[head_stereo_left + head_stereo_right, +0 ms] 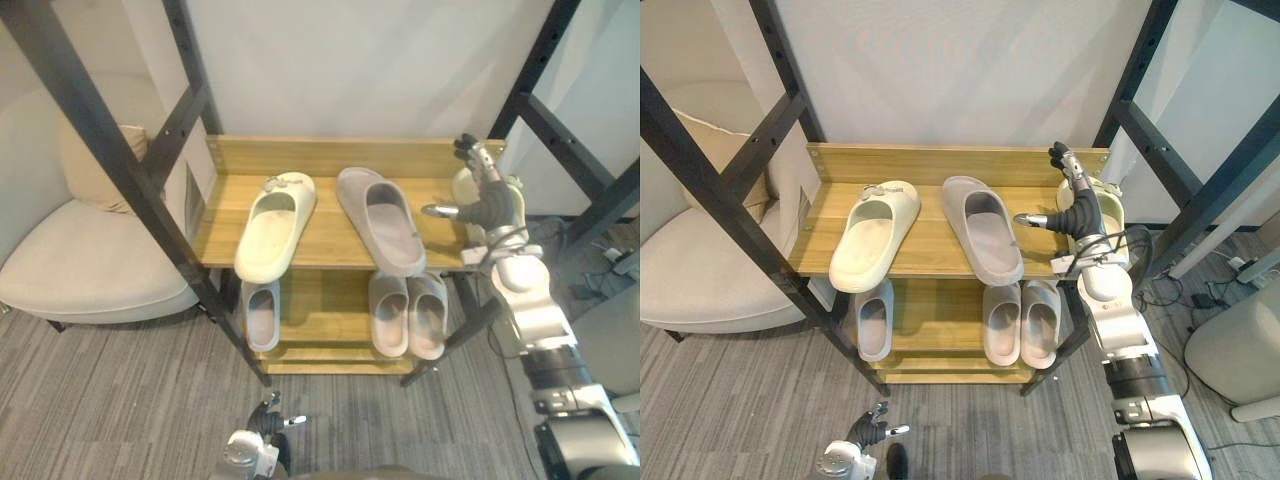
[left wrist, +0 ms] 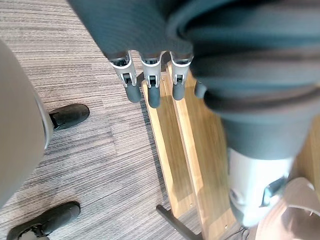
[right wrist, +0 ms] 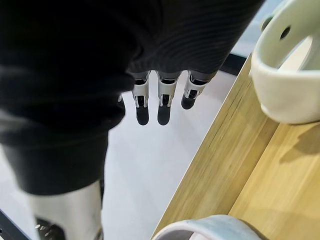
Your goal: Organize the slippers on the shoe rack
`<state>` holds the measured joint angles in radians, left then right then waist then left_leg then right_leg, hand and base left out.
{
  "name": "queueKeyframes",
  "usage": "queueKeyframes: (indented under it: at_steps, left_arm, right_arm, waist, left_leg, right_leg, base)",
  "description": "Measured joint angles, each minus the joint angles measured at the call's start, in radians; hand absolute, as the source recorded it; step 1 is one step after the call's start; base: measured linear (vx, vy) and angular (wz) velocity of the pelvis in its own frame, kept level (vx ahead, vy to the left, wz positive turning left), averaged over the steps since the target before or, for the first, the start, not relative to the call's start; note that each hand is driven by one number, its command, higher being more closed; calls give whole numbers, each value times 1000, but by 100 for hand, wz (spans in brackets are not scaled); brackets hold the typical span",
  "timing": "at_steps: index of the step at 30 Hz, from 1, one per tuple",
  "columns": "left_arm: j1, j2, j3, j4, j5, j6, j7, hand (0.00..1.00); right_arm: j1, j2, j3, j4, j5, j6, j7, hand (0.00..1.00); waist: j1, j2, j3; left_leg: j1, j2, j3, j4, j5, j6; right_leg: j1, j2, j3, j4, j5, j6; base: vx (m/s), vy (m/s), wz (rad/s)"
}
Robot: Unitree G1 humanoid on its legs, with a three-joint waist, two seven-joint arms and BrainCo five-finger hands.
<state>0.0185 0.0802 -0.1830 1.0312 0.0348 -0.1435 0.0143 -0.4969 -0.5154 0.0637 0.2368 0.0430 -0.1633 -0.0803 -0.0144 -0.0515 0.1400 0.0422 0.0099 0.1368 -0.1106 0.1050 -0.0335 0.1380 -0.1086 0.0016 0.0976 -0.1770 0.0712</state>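
The wooden shoe rack (image 1: 330, 155) has three shelves. On the top shelf a cream slipper (image 1: 275, 225) lies at the left and a grey slipper (image 1: 382, 220) in the middle. A second cream slipper (image 1: 1108, 208) lies at the right end. My right hand (image 1: 488, 203) hovers over that slipper, open with straight fingers (image 3: 159, 102) and holding nothing. The right wrist view has this cream slipper (image 3: 285, 75) beside the fingers. The middle shelf holds a single grey slipper (image 1: 261, 313) and a grey pair (image 1: 408, 312). Down near the floor in front of the rack is my left hand (image 1: 265, 425), open and empty.
A beige armchair (image 1: 80, 260) stands left of the rack. Black metal frame beams (image 1: 120, 170) cross on the left, and others (image 1: 560, 140) on the right. Grey carpet (image 1: 140, 400) lies in front, a white wall (image 1: 350, 60) behind.
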Motion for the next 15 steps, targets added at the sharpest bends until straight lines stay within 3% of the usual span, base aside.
queueKeyframes:
  at_steps: [15]
  left_arm:
    - [-9,6,2,-28,-29,-4,0,0]
  right_arm:
    - [-183,0,63,222,-3,40,20,0]
  waist:
    - [21,-7,38]
  left_leg:
    - [-14,-13,-15,0,2,4]
  right_leg:
    - [5,-11,-21,-16,2,5]
  base:
    - [0,2,3]
